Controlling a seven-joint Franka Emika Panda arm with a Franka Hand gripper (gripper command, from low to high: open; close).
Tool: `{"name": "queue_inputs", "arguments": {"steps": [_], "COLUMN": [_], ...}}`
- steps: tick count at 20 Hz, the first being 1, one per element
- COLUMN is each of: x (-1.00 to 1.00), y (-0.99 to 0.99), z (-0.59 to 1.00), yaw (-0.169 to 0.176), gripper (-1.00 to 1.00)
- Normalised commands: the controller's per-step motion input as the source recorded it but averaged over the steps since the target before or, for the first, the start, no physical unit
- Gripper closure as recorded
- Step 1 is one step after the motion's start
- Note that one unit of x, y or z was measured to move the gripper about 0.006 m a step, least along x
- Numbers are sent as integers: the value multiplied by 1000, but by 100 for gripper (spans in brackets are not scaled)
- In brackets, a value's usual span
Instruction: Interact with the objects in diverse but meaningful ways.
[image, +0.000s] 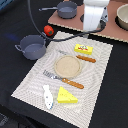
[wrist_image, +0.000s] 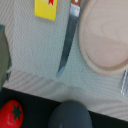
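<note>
Counter, dark-topped, carries a pale striped placemat, and everything else is placed here from the round wooden plate at the mat's middle. The white robot arm hangs above the mat's far edge, beyond the plate; its tool is not visible in either view, so I cannot tell whether the fingers are spread or pressed together, and nothing is seen held. A grey two-handled pot stands on the counter off the mat, toward the exterior view's left of the plate and well apart from it. A second grey pan sits farther off still, beyond the plate near the arm's base. A knife with a wooden handle lies just beside the plate on its far side, and a fork with a wooden handle lies just beside it on the near side. The yellow holed cheese wedge rests on the mat nearer the camera than the plate, with the white fish beside it toward the exterior view's left. The yellow rectangular block with red label lies beyond the knife. The red tomato sits off the mat's far corner, between the pot and the pan.
</note>
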Motion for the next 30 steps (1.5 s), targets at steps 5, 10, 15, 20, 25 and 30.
{"name": "queue_inputs", "arguments": {"steps": [5,10,15,20,25,30], "x": [-762,-769,-870,-953,-967,-948], "y": [-293,-282,-49,-3,-1,0], "z": [-55,-122,-49,-17,-94,-127], "yaw": [55,59,-23,-48,-48,-48], "gripper": [-100,-100,-100,-100,-100,-100]}}
